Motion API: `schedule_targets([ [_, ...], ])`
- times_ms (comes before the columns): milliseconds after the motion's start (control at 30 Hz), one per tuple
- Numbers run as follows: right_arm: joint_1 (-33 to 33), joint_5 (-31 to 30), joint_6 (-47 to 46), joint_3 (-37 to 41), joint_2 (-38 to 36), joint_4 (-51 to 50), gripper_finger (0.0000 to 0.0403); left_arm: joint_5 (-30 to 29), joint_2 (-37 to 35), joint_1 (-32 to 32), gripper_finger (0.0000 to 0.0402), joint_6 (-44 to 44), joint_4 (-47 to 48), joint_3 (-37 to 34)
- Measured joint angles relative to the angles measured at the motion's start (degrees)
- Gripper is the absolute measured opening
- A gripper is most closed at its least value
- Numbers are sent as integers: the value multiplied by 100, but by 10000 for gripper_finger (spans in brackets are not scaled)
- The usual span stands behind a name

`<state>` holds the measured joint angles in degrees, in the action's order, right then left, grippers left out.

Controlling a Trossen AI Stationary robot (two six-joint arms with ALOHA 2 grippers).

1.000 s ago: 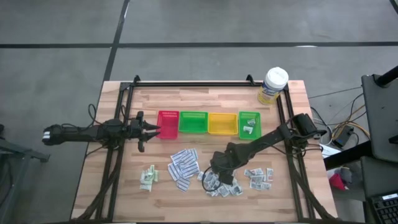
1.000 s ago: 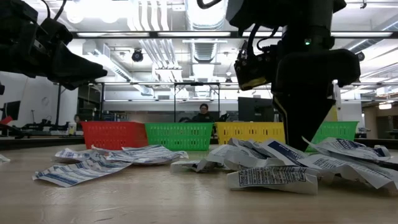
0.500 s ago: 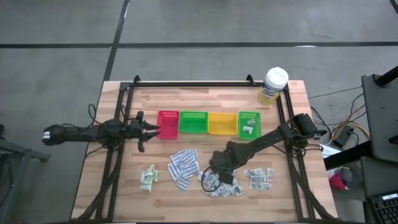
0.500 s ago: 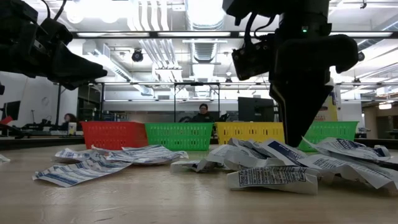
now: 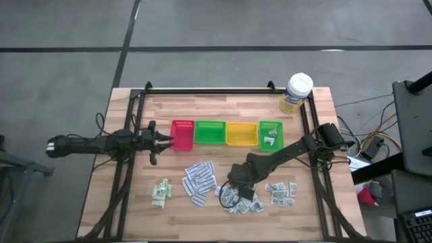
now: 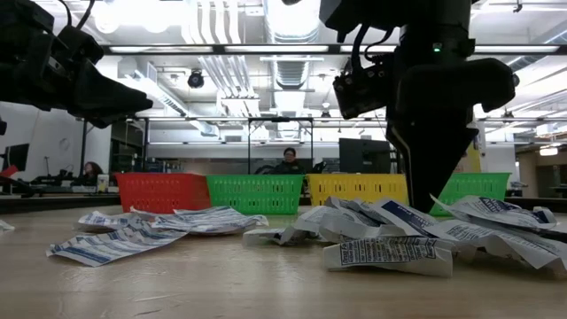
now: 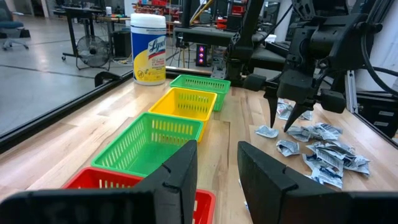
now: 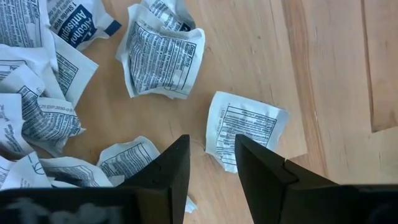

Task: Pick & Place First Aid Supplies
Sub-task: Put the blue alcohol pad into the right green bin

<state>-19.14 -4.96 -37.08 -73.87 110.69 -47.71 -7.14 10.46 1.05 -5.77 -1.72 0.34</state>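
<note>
Overhead, a wooden table (image 5: pixel 135 209) holds a row of four small plastic trays: a red tray (image 5: pixel 182 133), a green tray (image 5: pixel 210 132), a yellow tray (image 5: pixel 241 133) and a second green tray (image 5: pixel 271 134) at the right end. Only that last tray holds anything, a few packets (image 5: pixel 271 140), so the sorting looks barely begun. Most of the first aid supplies are loose on the wood nearer the front edge: pale green-white sachets (image 5: pixel 160 192) on the left, long white printed strips (image 5: pixel 198 180) in the middle, and crumpled grey-white squares (image 5: pixel 241 202) with more packets just to their right. The right gripper (image 5: pixel 247 177) points straight down over the crumpled squares, its fingers (image 8: pixel 165 171) a narrow gap apart and holding nothing; a single square (image 8: pixel 244 129) lies on the wood just ahead of them, likely the next pick. The left gripper (image 5: pixel 166 140) waits beside the red tray, its fingers slightly parted and empty. A white-lidded tub with a yellow label (image 5: pixel 295 93) stands at the far right corner. The tabletop is pale butcher-block planks inside a black metal frame, on a grey floor. At table height, a large workshop shows beyond, with ceiling lights, ducts, desks, and a seated person (image 6: pixel 288 161) far behind the trays.
</note>
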Motion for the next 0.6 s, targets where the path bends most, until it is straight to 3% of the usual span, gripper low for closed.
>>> schedule_targets([
  [600,-2,-156,-70,180,2,74,118,0,-1,1,113,-1,0,0],
])
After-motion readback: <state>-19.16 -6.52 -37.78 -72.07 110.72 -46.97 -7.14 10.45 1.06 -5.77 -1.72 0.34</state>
